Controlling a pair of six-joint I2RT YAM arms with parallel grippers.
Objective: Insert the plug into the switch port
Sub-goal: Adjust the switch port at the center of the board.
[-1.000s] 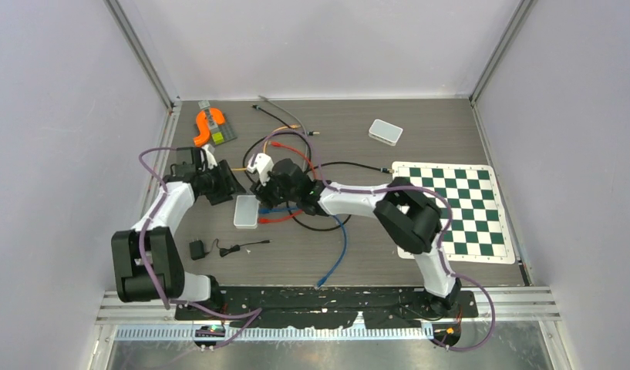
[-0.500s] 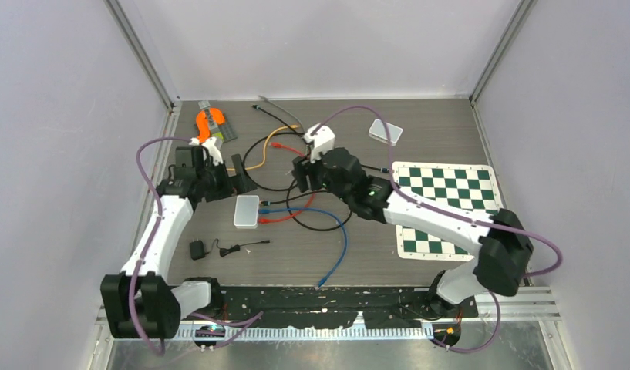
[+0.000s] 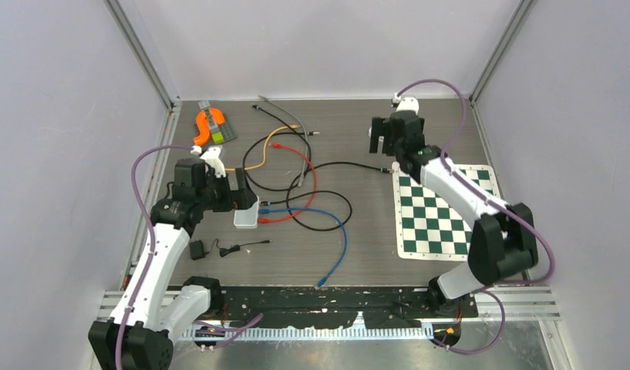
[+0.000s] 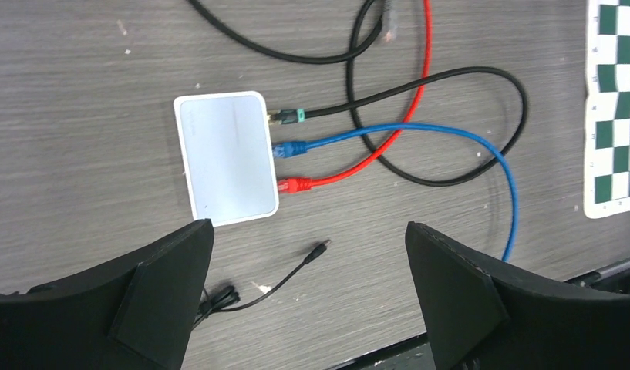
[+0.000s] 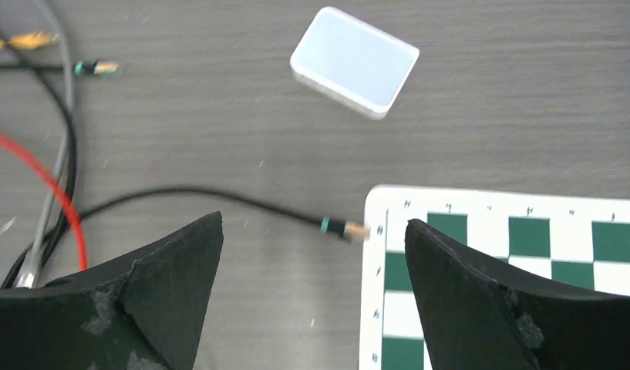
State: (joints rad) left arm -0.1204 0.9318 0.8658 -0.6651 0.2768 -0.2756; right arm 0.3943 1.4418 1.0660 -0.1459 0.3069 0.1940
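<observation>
From above, the switch (image 3: pixel 246 214) lies flat on the table (image 3: pixel 373 254) left of centre with three cables running into its right edge. A loose plug (image 3: pixel 387 168) on the end of a black cable (image 3: pixel 338 164) rests at a far corner of the chessboard mat (image 3: pixel 450 208), well apart from the switch. The left arm reaches forward with the left gripper (image 3: pixel 240 190) hanging just beyond the switch. The right arm stretches toward the far right, and the right gripper (image 3: pixel 382 137) hangs tilted well to the left just past the loose plug. In the left wrist view the jaws stand wide apart with nothing between them. The switch sits up and to the left of the gap, and a green-booted plug (image 4: pixel 284 117), a blue plug (image 4: pixel 290 149) and a red plug (image 4: pixel 294 184) are seated side by side in its ports. The switch looks like a light plastic box that would skid on the smooth wood grain under a push, so it probably wants bracing by its flanks. In the right wrist view the jaws are likewise spread and empty, and the loose plug lies in the gap between them with its tip at the mat's edge; a second white box (image 5: pixel 355 62) lies beyond. That plug is likely small, light and rigid, with a delicate latch clip, and its cord is springy enough to twist it. The best hold is on the boot just behind the connector, pinched on its flat sides — not on the cord.
</observation>
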